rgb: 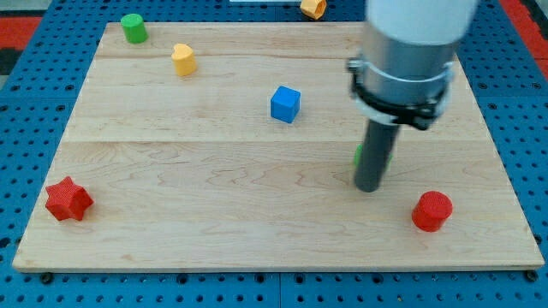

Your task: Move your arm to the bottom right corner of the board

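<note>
My tip (368, 187) rests on the wooden board (214, 214), right of centre and in its lower half. A green block (359, 155) is mostly hidden behind the rod, touching or very close to it. A red cylinder (431, 211) lies a short way to the lower right of my tip, near the board's bottom right corner (533, 263). A blue cube (285, 104) sits up and to the left of my tip.
A red star (68, 199) lies at the board's lower left. A green cylinder (133, 27) and a yellow block (183, 59) sit at the upper left. An orange block (313, 8) lies at the view's top edge, off the board.
</note>
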